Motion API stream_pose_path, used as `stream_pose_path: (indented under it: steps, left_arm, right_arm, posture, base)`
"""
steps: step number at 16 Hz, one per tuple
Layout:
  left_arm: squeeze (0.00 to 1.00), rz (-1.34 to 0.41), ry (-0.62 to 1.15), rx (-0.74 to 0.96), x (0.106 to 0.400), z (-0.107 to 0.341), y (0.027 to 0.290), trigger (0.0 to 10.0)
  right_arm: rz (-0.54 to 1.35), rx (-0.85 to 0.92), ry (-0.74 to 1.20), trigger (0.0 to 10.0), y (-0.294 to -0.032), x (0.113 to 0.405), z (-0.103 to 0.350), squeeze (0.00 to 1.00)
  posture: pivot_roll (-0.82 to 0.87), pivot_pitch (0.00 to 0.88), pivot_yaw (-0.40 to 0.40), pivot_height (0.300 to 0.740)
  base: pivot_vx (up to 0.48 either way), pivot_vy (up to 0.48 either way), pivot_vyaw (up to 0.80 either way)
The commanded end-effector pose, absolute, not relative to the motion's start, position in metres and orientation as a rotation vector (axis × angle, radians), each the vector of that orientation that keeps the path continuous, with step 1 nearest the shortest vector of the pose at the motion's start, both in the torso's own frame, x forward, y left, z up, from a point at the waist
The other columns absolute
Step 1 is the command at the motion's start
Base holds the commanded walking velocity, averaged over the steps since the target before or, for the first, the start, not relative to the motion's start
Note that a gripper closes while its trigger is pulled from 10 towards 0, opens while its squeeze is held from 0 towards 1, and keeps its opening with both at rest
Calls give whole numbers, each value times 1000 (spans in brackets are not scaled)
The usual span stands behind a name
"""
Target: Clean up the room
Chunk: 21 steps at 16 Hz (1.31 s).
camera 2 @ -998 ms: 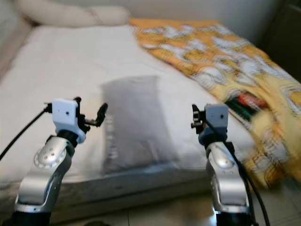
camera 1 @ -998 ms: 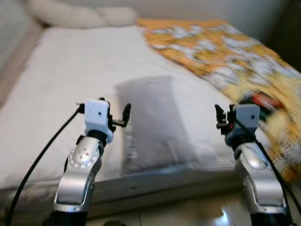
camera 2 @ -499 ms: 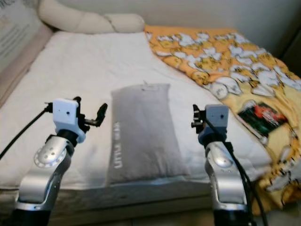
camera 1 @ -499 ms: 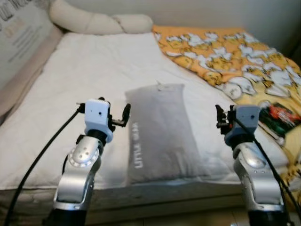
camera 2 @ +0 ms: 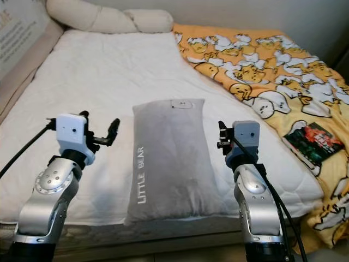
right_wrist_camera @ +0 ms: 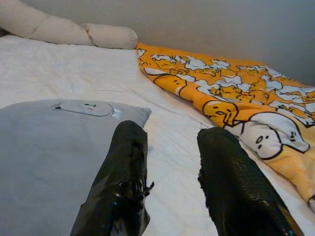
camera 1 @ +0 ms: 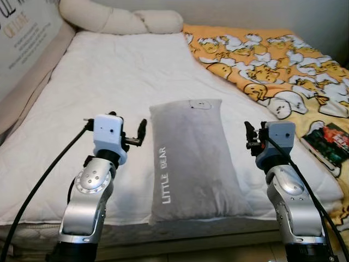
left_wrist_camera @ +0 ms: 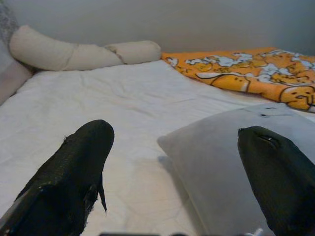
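Note:
A grey pillow (camera 1: 191, 153) printed "LITTLE BEAR" lies flat on the white bed (camera 1: 109, 71), its near end at the bed's front edge. My left gripper (camera 1: 136, 134) hovers just left of the pillow; in the left wrist view (left_wrist_camera: 172, 132) its fingers stand wide apart and empty, so it is open. On the pillow's right side my right gripper (camera 1: 250, 136) is held at about the same height. The right wrist view (right_wrist_camera: 170, 135) shows a narrower gap with nothing in it. An orange duck-print blanket (camera 1: 262, 54) is rumpled over the bed's right side.
A dark book or packet with red print (camera 1: 327, 139) lies on the blanket's near right edge. A long cream bolster (camera 1: 120, 19) runs along the head of the bed. A padded panel (camera 1: 22, 33) borders the bed's left side.
The camera has shifted and the blur has cleared, so the bed and pillow sit lower and nearer in view. Both grippers have moved a little; nothing on the bed moved.

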<state>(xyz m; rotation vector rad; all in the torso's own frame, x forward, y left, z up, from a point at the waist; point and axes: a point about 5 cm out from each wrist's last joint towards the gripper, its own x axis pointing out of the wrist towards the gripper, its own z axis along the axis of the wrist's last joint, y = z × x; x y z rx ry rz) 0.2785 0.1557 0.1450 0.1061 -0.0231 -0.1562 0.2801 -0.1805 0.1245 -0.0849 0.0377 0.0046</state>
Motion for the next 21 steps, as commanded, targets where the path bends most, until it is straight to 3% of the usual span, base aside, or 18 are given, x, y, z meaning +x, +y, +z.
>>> stream_pose_path:
  steps: [1, 13, 16, 21]
  left_arm:
    - [0, -171, -21, 104, 280, 145, 153, 10000]
    - [0, -172, -22, 95, 282, 146, 152, 10000]
    - [0, -170, -25, 95, 282, 146, 152, 10000]
    - [0, -170, -13, 81, 281, 146, 151, 10000]
  right_arm:
    - [-11, -84, 30, 10000, -186, 282, 127, 0]
    - [10, -99, 39, 10000, -186, 282, 128, 0]
    - [26, -111, 52, 10000, -182, 282, 125, 0]
    - [25, -52, 79, 10000, -184, 284, 119, 0]
  posture:
    - [49, 0, -57, 740]
    - [45, 0, -54, 740]
    - [45, 0, -57, 740]
    - [43, 0, -54, 740]
  base:
    - [274, 0, 0]
    - [277, 0, -131]
    - [277, 0, 721]
    - [110, 0, 0]
